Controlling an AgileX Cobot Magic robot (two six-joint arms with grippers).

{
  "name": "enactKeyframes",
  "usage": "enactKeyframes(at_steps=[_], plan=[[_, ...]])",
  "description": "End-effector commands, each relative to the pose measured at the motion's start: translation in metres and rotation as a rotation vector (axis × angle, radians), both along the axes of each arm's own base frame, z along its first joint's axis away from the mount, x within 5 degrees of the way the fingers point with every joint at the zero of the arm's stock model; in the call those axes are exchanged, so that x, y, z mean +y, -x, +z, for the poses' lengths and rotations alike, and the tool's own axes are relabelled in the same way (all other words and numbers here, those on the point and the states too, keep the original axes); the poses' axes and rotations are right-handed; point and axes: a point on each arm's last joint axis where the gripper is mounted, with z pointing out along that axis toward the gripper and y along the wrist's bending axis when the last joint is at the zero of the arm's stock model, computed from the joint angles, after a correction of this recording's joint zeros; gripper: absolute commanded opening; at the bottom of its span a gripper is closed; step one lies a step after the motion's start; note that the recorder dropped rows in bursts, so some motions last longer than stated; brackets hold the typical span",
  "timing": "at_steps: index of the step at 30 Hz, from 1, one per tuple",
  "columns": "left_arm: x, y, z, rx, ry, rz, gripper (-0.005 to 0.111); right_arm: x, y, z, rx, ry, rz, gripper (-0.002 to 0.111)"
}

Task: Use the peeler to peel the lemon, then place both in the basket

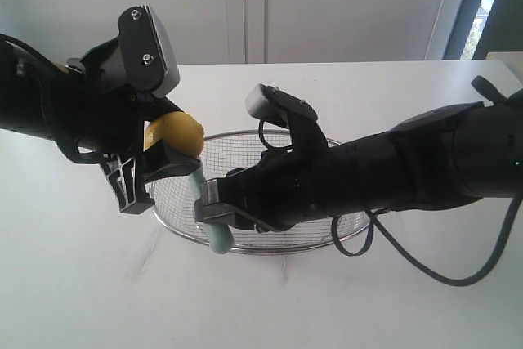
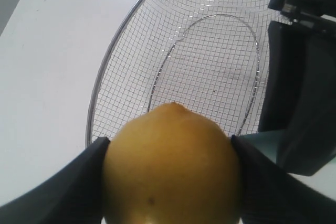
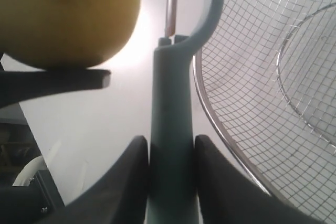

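My left gripper (image 1: 167,157) is shut on the yellow lemon (image 1: 174,133), holding it in the air above the left end of the wire basket (image 1: 327,244). In the left wrist view the lemon (image 2: 170,166) fills the gap between the two dark fingers (image 2: 63,192), with the basket (image 2: 113,45) below. My right gripper (image 1: 214,206) is shut on the peeler (image 1: 214,233) by its pale teal handle. In the right wrist view the handle (image 3: 170,129) stands pinched between the fingers (image 3: 121,182), and its curved head reaches up beside the lemon (image 3: 68,17).
The basket rim (image 3: 231,156) curves close beside the peeler. Everything stands on a white table (image 1: 73,284) with a pale wall behind. A black cable (image 1: 433,271) loops from the right arm over the table.
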Motion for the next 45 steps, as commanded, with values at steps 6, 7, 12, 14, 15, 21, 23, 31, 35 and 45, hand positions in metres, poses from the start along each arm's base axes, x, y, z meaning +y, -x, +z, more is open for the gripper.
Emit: enactKeyframes(at_steps=[6,7,12,14,15,21,23,31,35,45], plan=[[0.001,0.003,0.002,0.011,0.02,0.008,0.0,-0.003,0.001,0.008,-0.042,0.017,0.003,0.0],[0.001,0.003,0.002,0.011,0.02,0.008,0.0,-0.003,0.001,0.007,-0.04,0.02,0.001,0.0],[0.001,0.003,0.002,0.011,0.02,0.008,0.0,-0.003,0.001,0.007,-0.038,0.023,0.001,0.0],[0.001,0.003,0.002,0.011,0.02,0.008,0.0,-0.003,0.001,0.007,-0.038,0.023,0.001,0.0],[0.001,0.003,0.002,0.012,0.019,0.007,0.0,-0.003,0.001,0.007,-0.038,0.023,0.001,0.0],[0.001,0.003,0.002,0.011,0.018,0.006,0.0,-0.005,0.001,0.01,-0.051,0.036,-0.012,0.0],[0.001,0.003,0.002,0.011,0.018,0.006,0.0,-0.007,0.002,0.012,-0.058,0.047,-0.016,0.0],[0.001,0.004,0.002,0.013,0.017,0.005,0.0,-0.011,0.005,0.024,-0.086,0.047,-0.027,0.0],[0.001,0.004,0.002,0.013,0.015,0.003,0.0,-0.012,0.005,0.026,-0.097,0.053,-0.034,0.0],[0.001,0.004,0.002,0.013,0.015,0.003,0.0,-0.013,0.004,0.026,-0.101,0.057,-0.041,0.0]])
